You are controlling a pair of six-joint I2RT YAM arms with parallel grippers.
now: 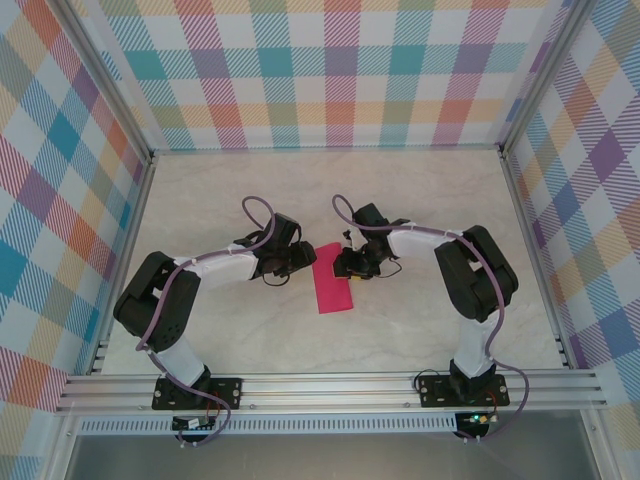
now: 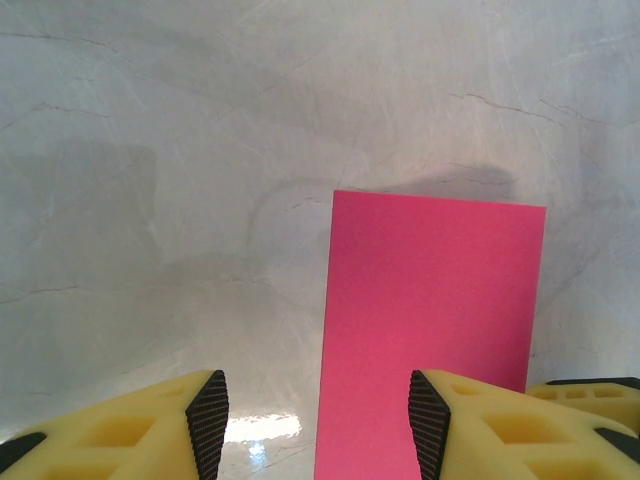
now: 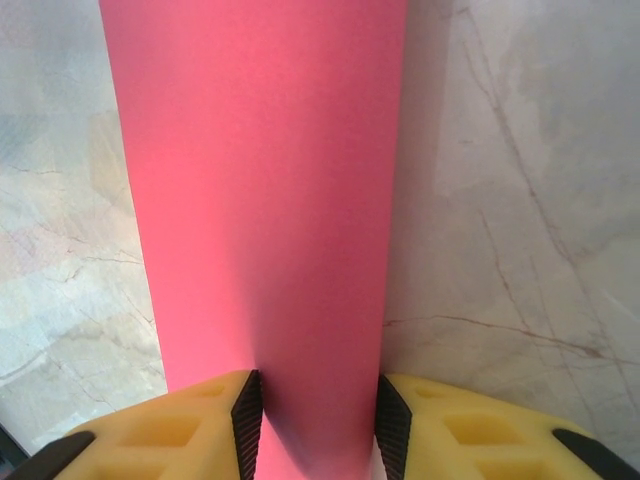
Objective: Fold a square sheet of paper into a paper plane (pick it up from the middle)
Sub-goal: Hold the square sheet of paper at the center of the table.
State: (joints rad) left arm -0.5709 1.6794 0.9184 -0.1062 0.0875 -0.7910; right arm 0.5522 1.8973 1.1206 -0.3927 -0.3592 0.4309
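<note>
The right hand (image 3: 320,425) has its fingers set narrowly apart, and the pink sheet (image 3: 260,180) fills the gap between the pads. I cannot tell whether they pinch its long edges or only straddle it from above. The sheet is folded to a slim rectangle and runs straight ahead from this hand, its long axis in line with the gap. A broad shadow along its right edge suggests that side may be lifted off the bench (image 3: 520,200), but this is only a guess.

The left hand (image 2: 318,425) stands moderately wide and holds nothing. The sheet lies ahead and to its right, with one long edge passing between its fingers.

In the top view the sheet lies mid-bench between the two hands, its long axis running far to near with a slight lean. The right hand is over the sheet's right edge and the left hand is just beside its left edge, so the right is the nearer.

Any next crease probably depends on that long axis, and the main obstacle is each hand crowding the other. The plaid walls (image 1: 340,70) and the aluminium rail (image 1: 330,385) stand well apart.
</note>
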